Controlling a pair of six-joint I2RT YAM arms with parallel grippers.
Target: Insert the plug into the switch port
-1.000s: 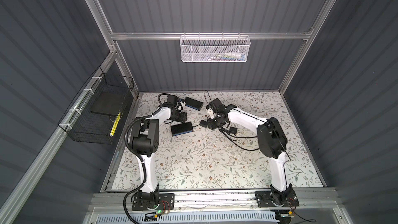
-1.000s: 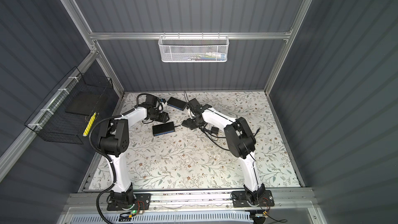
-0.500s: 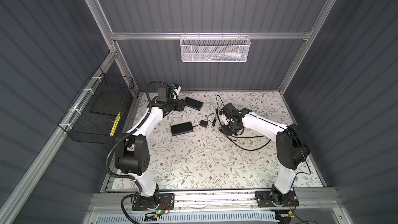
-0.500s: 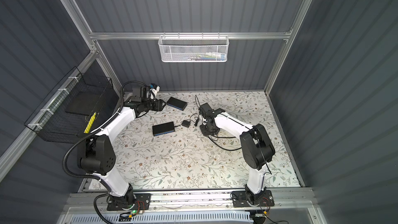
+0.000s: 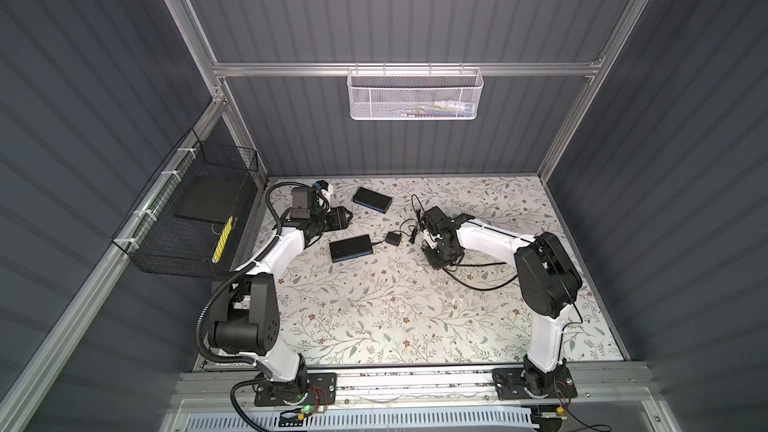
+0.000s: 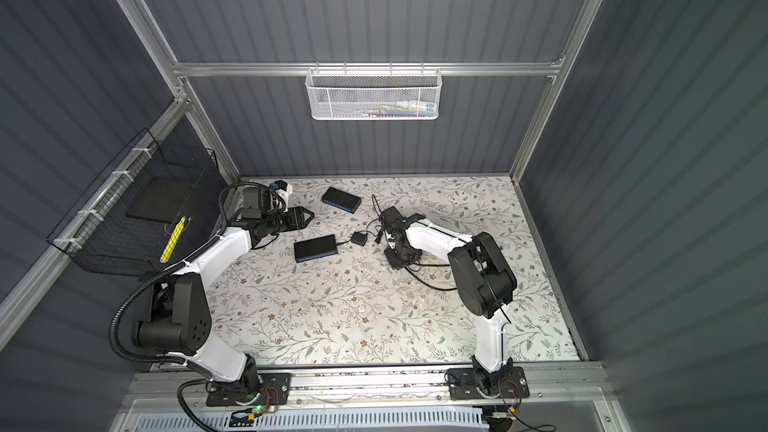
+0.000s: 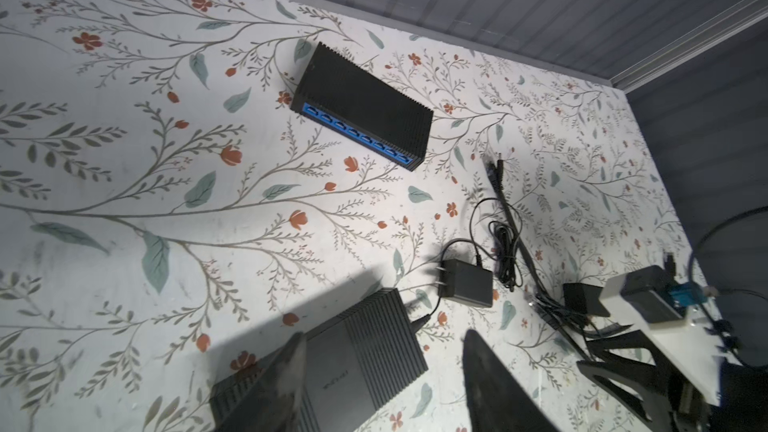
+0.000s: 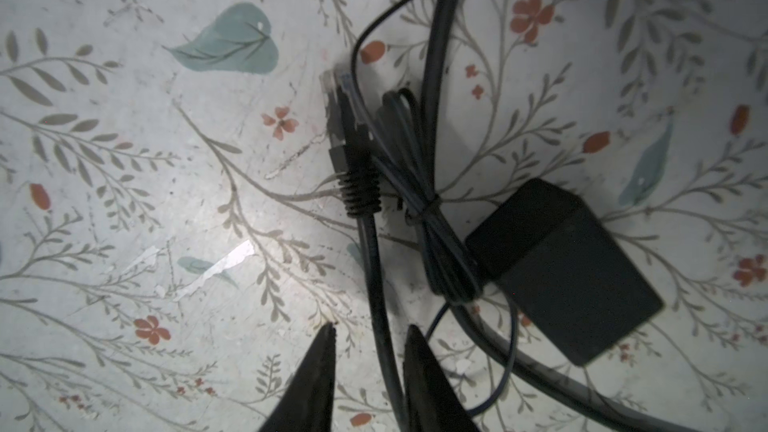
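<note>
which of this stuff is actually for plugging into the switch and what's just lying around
For the job: ethernet plug, its cable, far switch, near switch, right tool straddling the cable.

Lying about: power adapter, second adapter, white wall basket, black wire basket.

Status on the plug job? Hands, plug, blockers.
Left hand open, empty. Right hand open, straddling cable behind plug. Plug flat on table, not in switch port. Adapter cord bundle close beside plug.
</note>
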